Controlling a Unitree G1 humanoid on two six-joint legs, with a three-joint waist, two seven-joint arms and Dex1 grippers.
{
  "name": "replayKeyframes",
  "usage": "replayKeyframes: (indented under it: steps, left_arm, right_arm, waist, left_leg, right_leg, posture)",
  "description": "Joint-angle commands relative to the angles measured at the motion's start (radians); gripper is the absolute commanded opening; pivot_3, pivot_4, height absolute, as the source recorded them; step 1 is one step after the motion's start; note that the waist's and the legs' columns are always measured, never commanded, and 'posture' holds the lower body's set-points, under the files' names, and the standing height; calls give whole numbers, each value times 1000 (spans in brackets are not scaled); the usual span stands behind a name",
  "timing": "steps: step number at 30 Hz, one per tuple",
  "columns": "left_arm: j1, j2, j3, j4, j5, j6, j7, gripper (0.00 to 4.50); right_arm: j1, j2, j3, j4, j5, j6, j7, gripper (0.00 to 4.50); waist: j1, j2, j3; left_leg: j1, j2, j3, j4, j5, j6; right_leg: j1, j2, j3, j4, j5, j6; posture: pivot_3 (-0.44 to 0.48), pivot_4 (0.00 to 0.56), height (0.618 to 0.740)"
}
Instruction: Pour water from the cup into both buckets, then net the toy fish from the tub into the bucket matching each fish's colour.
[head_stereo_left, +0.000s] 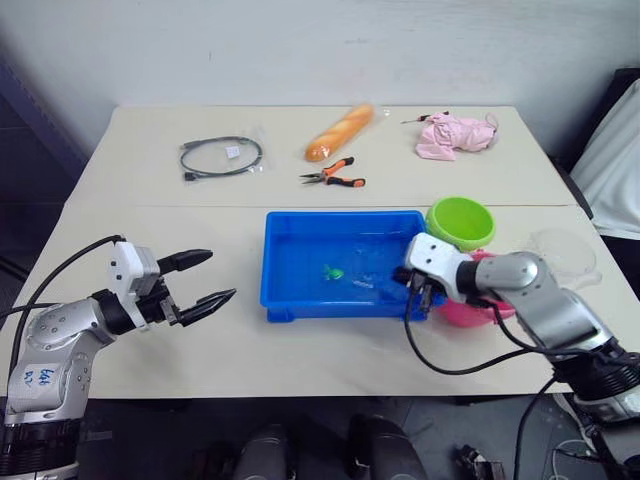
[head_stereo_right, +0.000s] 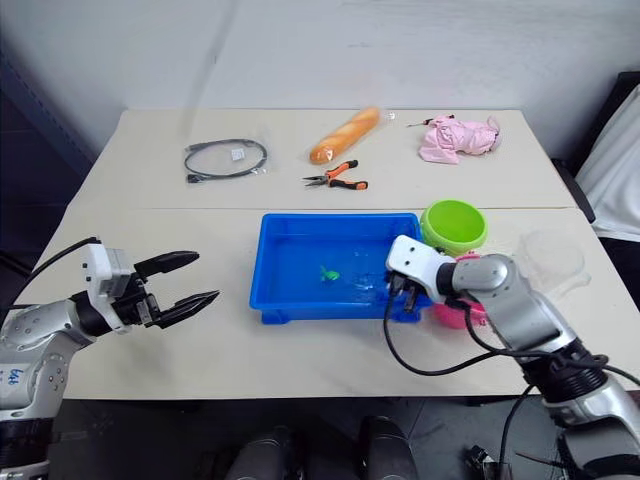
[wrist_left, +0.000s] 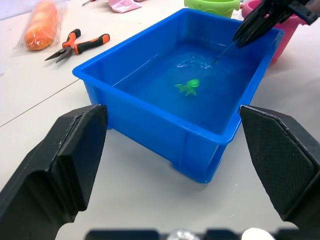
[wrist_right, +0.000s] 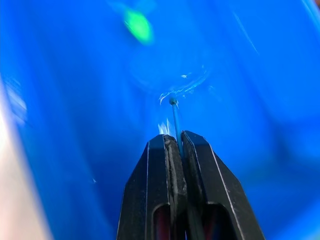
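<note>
The blue tub (head_stereo_left: 290, 300) sits mid-table with water in it, and one green toy fish (head_stereo_left: 333, 271) lies near its middle. At the tub's right end my right gripper (head_stereo_left: 415, 292) is shut on the thin blue handle of a small net (wrist_right: 174, 117). The net's clear end (wrist_left: 195, 64) is in the water, a little way from the fish. The lime green bucket (head_stereo_left: 460, 222) stands behind the tub's right corner. My right arm partly hides the pink bucket (head_stereo_left: 478, 305). The clear cup (head_stereo_left: 565, 255) stands to their right. My left gripper (head_stereo_left: 222, 274) hovers open, left of the tub.
Along the table's far side lie a bagged black cable (head_stereo_left: 222, 157), a bread loaf (head_stereo_left: 340, 132), orange-handled pliers (head_stereo_left: 335, 177) and a crumpled pink cloth (head_stereo_left: 455, 135). Bare tabletop lies between my left gripper and the tub.
</note>
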Motion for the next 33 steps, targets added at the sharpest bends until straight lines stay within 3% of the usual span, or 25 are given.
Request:
replayKeyframes:
  steps: [1, 9, 17, 26, 33]
  left_arm:
    - [-14, 5, -3, -11, -6, -13, -11, 4485]
    - [-80, 9, -42, -45, -28, 30, -13, 4485]
    - [-236, -34, -115, -74, -66, 112, 4, 4485]
    - [-373, -104, -188, 1, -51, 127, -21, 4485]
    - [-458, -148, -218, 59, -55, 129, -33, 4485]
  right_arm:
    - [-15, 40, -101, -87, 109, 136, 2, 0]
    - [-13, 55, -269, -134, 248, 297, -5, 0]
    - [129, -41, -460, -184, 286, 231, 14, 0]
    - [285, -56, -616, -259, 341, 201, 7, 0]
    - [341, -85, -829, -287, 424, 264, -40, 0]
  waist:
    - [1, 0, 0]
    - [5, 0, 0]
    - [6, 0, 0]
    - [6, 0, 0]
    - [13, 0, 0]
  left_leg:
    - [0, 0, 0, 0, 0, 0]
    - [0, 0, -2, 0, 0, 0]
    - [0, -1, -1, -1, -1, 0]
    - [0, -1, 1, 0, 0, 1]
    - [0, -1, 0, 1, 1, 2]
  right_leg:
    - [0, 0, 0, 0, 0, 0]
    - [0, -1, 0, -1, 0, 0]
    - [1, 0, -1, 1, 0, 0]
    - [2, 2, 0, 2, 0, 1]
    - [3, 2, 0, 2, 1, 1]
  posture:
    - [0, 150, 740]
    - [0, 150, 740]
    - [0, 150, 740]
    - [0, 150, 740]
    - [0, 150, 740]
